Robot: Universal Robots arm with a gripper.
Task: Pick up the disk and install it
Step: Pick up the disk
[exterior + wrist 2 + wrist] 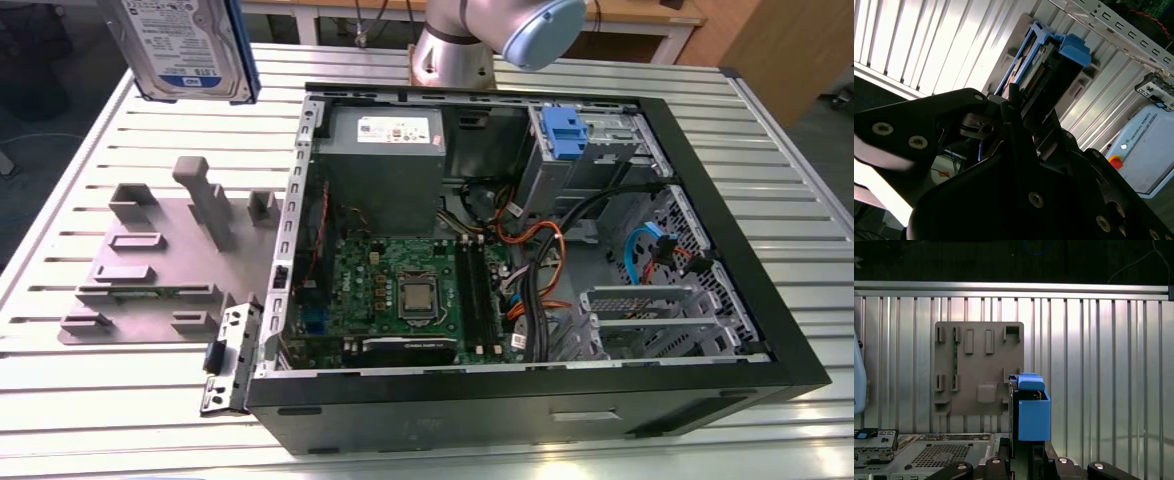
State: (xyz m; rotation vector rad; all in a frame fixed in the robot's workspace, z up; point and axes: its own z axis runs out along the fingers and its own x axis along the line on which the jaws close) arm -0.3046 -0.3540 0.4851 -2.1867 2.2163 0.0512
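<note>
Clenched on the disk [1032, 412], held edge-on in the end effector [1026, 452], blue tab pointing away from the wrist. In the exterior view, raised clear of the worktop [80, 420] at the upper left, beyond the grey fixture [140, 265] and off to the side of the open case [534, 405].

Exterior view: ribbed aluminium table [787, 150], glare on slats at 6 o'clock. Wooden desk [627, 15] at 12, wood panel [774, 50] at 1, dark floor [40, 130] at 10.
</note>
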